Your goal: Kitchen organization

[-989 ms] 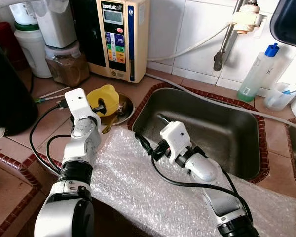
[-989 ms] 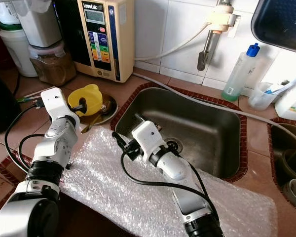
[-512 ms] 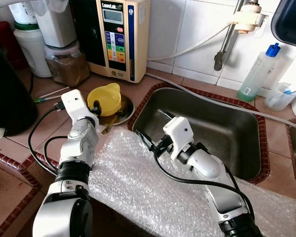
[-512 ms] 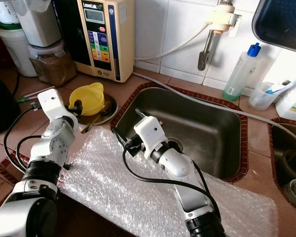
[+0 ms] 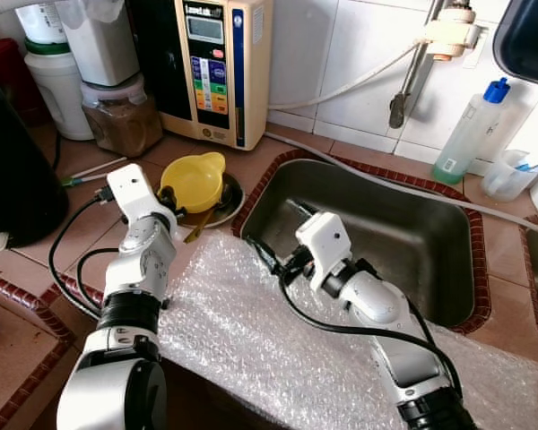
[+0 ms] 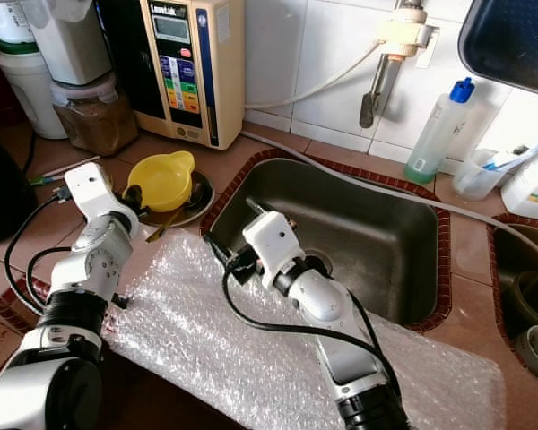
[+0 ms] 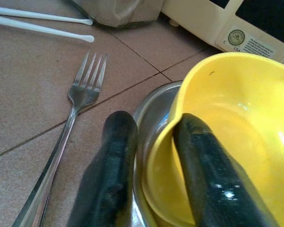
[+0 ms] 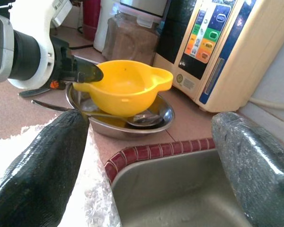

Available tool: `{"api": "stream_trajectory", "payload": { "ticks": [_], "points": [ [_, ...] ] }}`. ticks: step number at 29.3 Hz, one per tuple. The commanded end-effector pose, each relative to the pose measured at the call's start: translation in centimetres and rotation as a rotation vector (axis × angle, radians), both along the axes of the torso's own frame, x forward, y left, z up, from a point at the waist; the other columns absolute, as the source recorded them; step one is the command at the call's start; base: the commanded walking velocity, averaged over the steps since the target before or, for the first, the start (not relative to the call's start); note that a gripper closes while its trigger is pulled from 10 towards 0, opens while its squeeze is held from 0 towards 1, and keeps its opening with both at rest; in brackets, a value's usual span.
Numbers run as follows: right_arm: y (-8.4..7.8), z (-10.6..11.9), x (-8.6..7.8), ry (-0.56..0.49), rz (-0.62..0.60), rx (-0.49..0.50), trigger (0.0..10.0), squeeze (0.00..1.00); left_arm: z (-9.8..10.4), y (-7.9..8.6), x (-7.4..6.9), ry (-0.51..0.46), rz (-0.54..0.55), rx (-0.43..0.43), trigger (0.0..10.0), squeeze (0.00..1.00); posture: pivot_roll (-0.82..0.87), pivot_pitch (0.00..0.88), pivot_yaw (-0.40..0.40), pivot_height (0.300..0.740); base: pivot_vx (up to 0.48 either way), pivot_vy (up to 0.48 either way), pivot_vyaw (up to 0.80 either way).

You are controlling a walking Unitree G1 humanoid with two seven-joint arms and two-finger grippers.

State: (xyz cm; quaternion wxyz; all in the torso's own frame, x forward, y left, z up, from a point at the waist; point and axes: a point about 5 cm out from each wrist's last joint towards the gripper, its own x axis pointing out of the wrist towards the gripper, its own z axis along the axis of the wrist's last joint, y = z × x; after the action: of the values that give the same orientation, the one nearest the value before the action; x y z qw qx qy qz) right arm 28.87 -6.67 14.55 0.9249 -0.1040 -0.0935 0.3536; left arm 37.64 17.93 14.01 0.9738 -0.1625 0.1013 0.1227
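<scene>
At the far left of the tiled worktop (image 5: pixel 63 242) a dark rounded appliance (image 5: pixel 13 170) is seen, with a white jar (image 5: pixel 58 94) and a lidded jar of brown powder (image 5: pixel 121 116) behind it against the wall. Two white sticks (image 7: pixel 42 23) and a fork (image 7: pixel 66 137) are laid on the tiles near the left tool (image 7: pixel 154 156). That tool is open around the rim of a yellow bowl (image 5: pixel 193 179), one finger (image 7: pixel 111 175) outside the wall and the other inside. The bowl is tilted, with its lower side inside a shallow metal dish (image 6: pixel 193 210), where a spoon (image 8: pixel 142 118) also lies. Behind the dish a cream water machine (image 5: pixel 220 67) with coloured buttons is stood against the white wall tiles.

A sheet of bubble wrap (image 5: pixel 260 331) is spread over the front of the worktop, under both arms. The right tool (image 8: pixel 146 156) is held over the near left corner of the steel sink (image 5: pixel 412 242), beside the red tile edging, pointed toward the bowl; its fingers (image 8: pixel 42 161) are spread wide and nothing is between them. A white hose (image 5: pixel 359 81) is run along the wall to a tap fitting (image 5: pixel 444 36) above the sink. Further right a clear bottle with a blue cap (image 5: pixel 466 134) and a plastic cup (image 5: pixel 511 175) are stood on the worktop.
</scene>
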Motion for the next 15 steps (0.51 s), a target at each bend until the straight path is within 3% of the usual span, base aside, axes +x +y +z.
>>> {"api": "stream_trajectory", "payload": {
  "ticks": [1,15],
  "points": [
    [-0.08,0.08,0.18,0.0,-0.01,-0.004,10.0,0.0,0.23,0.31,-0.01,0.002,0.009,0.001,0.0,0.0,0.12,0.0,0.0,0.74,0.0,0.0,0.0],
    [-0.2,0.2,0.24,-0.003,-0.013,0.008,10.0,0.0,0.68,-0.06,-0.1,-0.065,0.001,-0.031,0.0,0.0,0.12,0.0,-0.002,0.74,0.0,0.0,0.0]
  ]
}}
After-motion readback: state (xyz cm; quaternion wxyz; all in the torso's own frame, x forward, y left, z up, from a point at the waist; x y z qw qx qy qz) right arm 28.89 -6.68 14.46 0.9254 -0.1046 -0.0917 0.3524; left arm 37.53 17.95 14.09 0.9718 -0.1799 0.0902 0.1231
